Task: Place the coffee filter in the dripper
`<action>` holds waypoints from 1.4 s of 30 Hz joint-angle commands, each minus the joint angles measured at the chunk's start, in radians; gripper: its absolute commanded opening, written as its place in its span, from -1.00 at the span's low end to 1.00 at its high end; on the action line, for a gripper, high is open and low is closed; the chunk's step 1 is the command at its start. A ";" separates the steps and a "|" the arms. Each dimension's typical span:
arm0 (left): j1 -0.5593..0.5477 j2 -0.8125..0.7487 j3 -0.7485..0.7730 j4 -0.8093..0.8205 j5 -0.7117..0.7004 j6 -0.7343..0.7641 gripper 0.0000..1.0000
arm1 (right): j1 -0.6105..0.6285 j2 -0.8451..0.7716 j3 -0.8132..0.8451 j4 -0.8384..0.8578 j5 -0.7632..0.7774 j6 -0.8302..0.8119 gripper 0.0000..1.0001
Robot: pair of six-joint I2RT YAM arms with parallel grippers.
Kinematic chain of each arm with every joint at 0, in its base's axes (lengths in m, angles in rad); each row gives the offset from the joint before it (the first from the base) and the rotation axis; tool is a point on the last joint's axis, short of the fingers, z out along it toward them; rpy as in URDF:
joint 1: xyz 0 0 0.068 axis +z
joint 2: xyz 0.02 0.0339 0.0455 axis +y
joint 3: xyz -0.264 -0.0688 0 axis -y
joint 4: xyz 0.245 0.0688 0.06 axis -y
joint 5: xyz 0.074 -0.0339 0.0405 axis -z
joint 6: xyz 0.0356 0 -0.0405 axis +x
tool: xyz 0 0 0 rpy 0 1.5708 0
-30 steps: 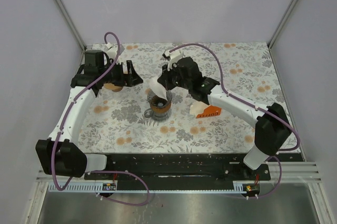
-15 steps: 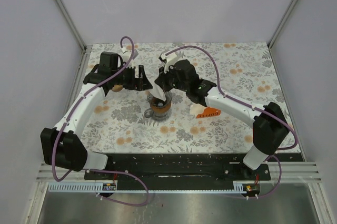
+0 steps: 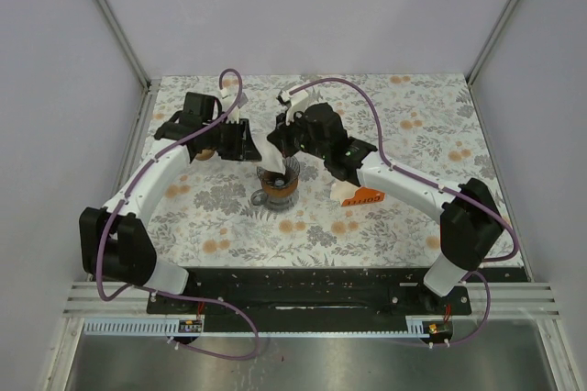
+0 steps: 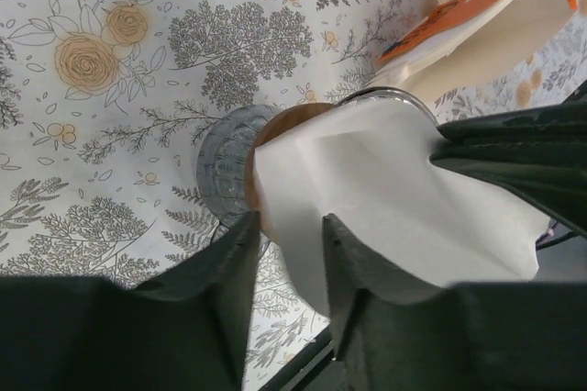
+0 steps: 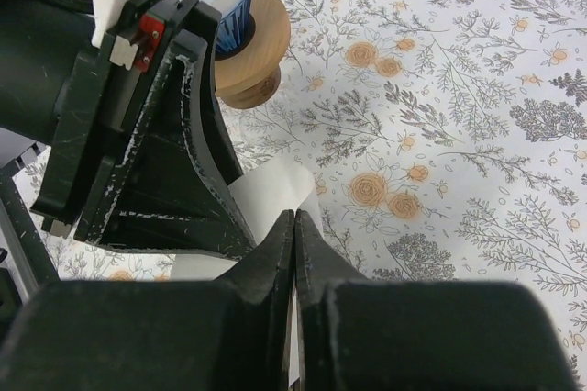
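Observation:
The glass dripper [image 3: 278,187] with a wooden collar stands mid-table. It shows under the paper in the left wrist view as the dripper [image 4: 229,166]. The white coffee filter [image 3: 271,158] hangs over its mouth, tilted to the left. My right gripper [image 3: 282,145] is shut on the filter's upper edge, and the paper [image 5: 273,194] shows just past its fingertips [image 5: 295,222]. My left gripper [image 3: 249,145] is right beside it on the left. Its jaws stand a little apart around the filter's [image 4: 385,189] lower edge, at the left gripper [image 4: 289,237].
An orange pack of filters [image 3: 360,195] lies right of the dripper, also seen as the pack [image 4: 477,19]. A wooden stand with a blue part [image 5: 246,35] sits at the back left, behind my left arm. Metal frame posts border the flowered table [image 3: 431,134].
My left gripper has swung right from the back left up to the filter, and its jaws have narrowed around the paper's edge. The right gripper has shifted slightly left with the filter.

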 commanded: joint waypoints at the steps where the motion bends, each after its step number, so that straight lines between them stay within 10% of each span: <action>1: -0.009 -0.006 0.047 -0.020 0.061 0.032 -0.43 | 0.009 -0.042 -0.002 0.046 0.020 -0.023 -1.00; 7: -0.009 -0.029 0.078 -0.061 0.024 0.068 -0.87 | 0.009 -0.070 0.001 -0.007 0.063 -0.069 -1.00; 16: -0.019 -0.043 0.072 -0.066 0.009 0.061 -1.00 | 0.009 -0.103 -0.007 -0.148 0.092 -0.063 0.21; 33: -0.051 -0.044 0.073 -0.066 -0.074 0.028 -1.00 | 0.098 -0.192 -0.010 -0.202 0.142 -0.054 0.61; 42: -0.051 -0.050 0.068 -0.066 -0.078 0.025 -1.00 | 0.106 -0.047 0.078 -0.323 0.270 -0.051 0.32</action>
